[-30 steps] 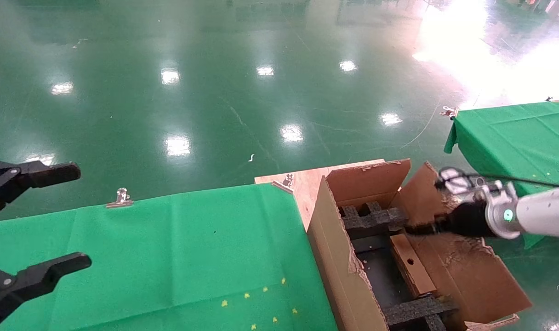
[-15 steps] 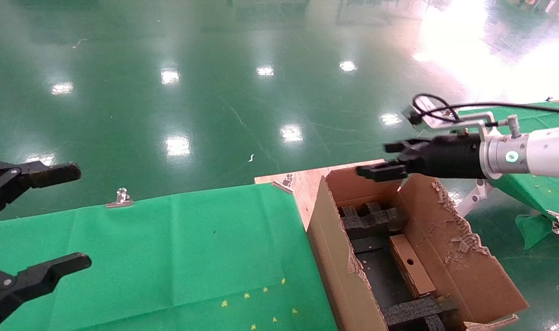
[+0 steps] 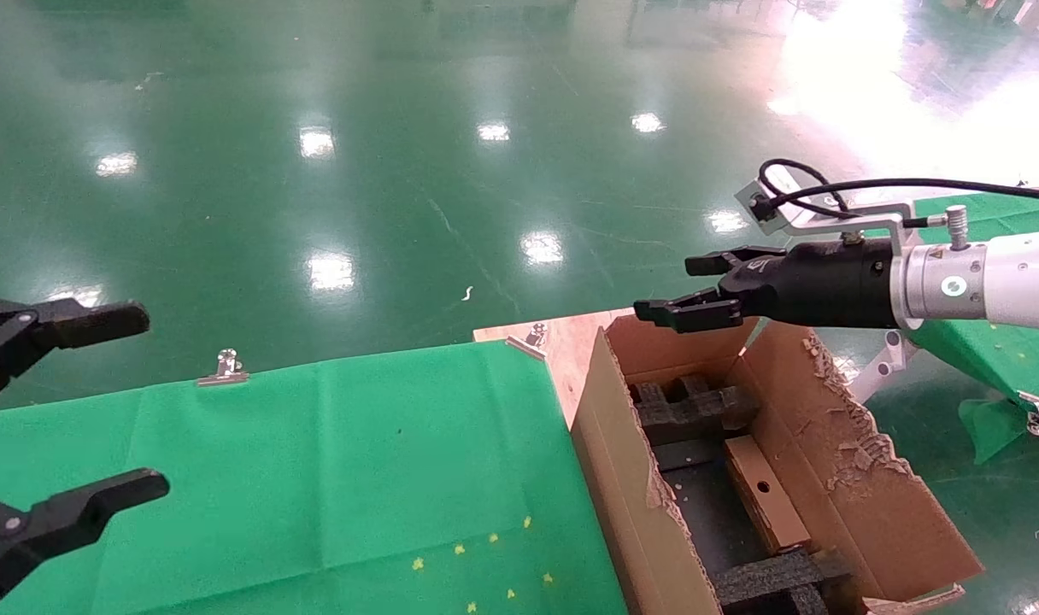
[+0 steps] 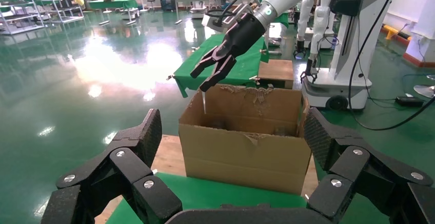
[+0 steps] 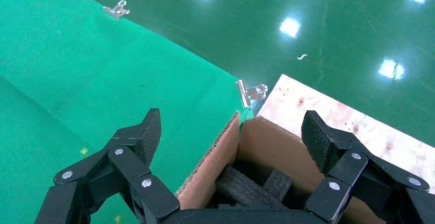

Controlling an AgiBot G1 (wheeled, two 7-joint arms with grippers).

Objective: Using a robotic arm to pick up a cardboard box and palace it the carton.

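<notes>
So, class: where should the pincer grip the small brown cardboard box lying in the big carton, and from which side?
Probably across the small brown cardboard box's two long sides, coming from above: it lies flat in the large corrugated carton, hemmed by black foam inserts.

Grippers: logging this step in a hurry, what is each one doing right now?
Left gripper: open, empty, parked over the green table.
Right gripper: open, empty, above the carton; the cardboard box lies inside.
</notes>
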